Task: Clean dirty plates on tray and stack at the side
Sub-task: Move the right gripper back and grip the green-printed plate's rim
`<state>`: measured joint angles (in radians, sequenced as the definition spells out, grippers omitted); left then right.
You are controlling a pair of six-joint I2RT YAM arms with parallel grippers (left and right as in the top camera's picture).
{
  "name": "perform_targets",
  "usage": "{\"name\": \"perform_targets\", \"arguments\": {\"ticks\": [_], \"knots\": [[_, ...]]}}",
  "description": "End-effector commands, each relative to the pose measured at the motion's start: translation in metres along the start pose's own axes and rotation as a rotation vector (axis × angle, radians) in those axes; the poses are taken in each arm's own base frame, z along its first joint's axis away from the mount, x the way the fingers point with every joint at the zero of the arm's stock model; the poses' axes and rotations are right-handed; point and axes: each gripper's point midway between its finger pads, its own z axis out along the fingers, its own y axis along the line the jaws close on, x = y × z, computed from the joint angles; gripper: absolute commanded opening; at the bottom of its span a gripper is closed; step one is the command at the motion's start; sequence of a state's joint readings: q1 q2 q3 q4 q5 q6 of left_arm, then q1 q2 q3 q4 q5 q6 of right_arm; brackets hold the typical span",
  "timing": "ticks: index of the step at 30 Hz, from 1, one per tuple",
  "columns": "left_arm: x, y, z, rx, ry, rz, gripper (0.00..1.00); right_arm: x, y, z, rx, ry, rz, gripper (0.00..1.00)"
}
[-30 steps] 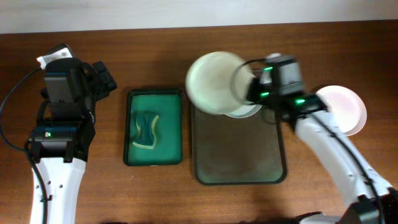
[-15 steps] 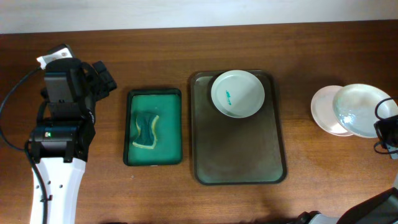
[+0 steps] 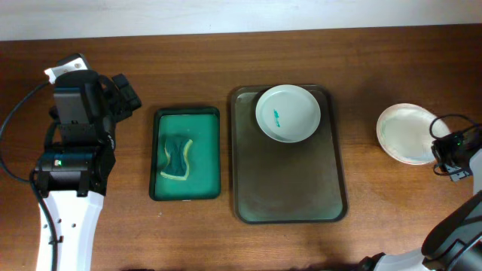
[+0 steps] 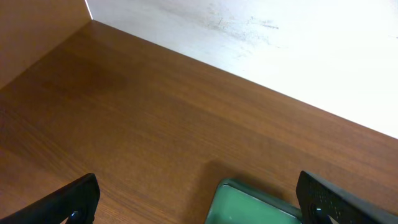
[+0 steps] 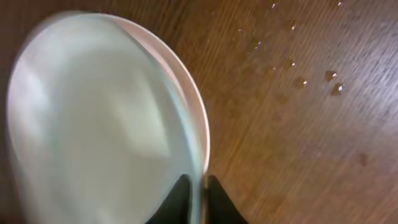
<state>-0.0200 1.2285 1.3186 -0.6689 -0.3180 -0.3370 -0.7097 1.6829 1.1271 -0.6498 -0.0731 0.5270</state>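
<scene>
Nearest the robot's edge of the table [image 3: 188,241], the left arm [image 3: 71,214] and the right arm [image 3: 456,233] come up, one at each side. Just beyond, the big grey tray [image 3: 290,188] lies lengthwise in the middle, its near part bare. Left of it, close but apart, sits a smaller green tray [image 3: 205,169] with a sponge [image 3: 175,158] lying in it.

To the right, well apart from the grey tray, two plates lie stacked on the table. The right gripper [image 5: 198,186] is at the right-hand rim of this stack. Seen from the right wrist, its two dark fingertips [image 5: 180,198] stand close together, one on either side of the rim of the top plate [image 5: 93,124], which looks blurred. Whether they pinch it or stand just clear of it I cannot tell. The lower plate [image 5: 194,99] shows only as a thin pinkish crescent along the edge. A few water drops [image 5: 298,81] lie on the table beside the stack.

Farther off, at the far end of the grey tray, a third plate [image 3: 297,105] lies flat inside the rim, with a small teal smear [image 3: 276,118] near its middle.

The left gripper [image 4: 198,186] hangs over the table just past the green tray's far-left corner, fingers spread wide and holding nothing. Beyond it the table ends at a white wall [image 4: 280,37].
</scene>
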Motion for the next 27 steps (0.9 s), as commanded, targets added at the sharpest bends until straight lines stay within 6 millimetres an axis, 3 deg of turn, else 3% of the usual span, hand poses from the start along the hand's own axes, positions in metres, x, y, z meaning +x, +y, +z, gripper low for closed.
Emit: {"name": "perform_targets", "arguments": {"ticks": [1,8,14,18,20,23,26,27], "knots": [[-0.003,0.000,-0.001,0.000,-0.007,-0.013,0.99,0.011,0.008,0.003,-0.010,0.032,-0.095,0.68],[-0.003,0.000,-0.001,0.000,-0.007,-0.013,0.99,0.067,0.076,0.002,-0.144,0.111,-0.476,0.69],[-0.003,0.000,-0.001,-0.001,-0.007,-0.013,0.99,0.159,0.151,-0.008,-0.254,0.153,-0.793,0.70],[-0.003,0.000,-0.001,0.000,-0.007,-0.013,0.99,0.200,0.183,-0.016,-0.288,0.099,-0.940,0.69],[-0.003,0.000,-0.001,0.000,-0.007,-0.013,0.99,0.208,0.190,-0.018,-0.270,0.054,-0.986,0.71],[-0.003,0.000,-0.001,-0.001,-0.007,-0.013,1.00,0.214,0.194,-0.020,-0.221,-0.014,-1.037,0.87],[-0.003,0.000,-0.001,0.000,-0.007,-0.013,0.99,0.213,0.203,-0.022,-0.232,-0.056,-1.046,0.86],[-0.003,0.000,-0.001,0.000,-0.007,-0.013,0.99,0.213,0.209,-0.024,-0.258,-0.073,-1.082,0.78]]}}
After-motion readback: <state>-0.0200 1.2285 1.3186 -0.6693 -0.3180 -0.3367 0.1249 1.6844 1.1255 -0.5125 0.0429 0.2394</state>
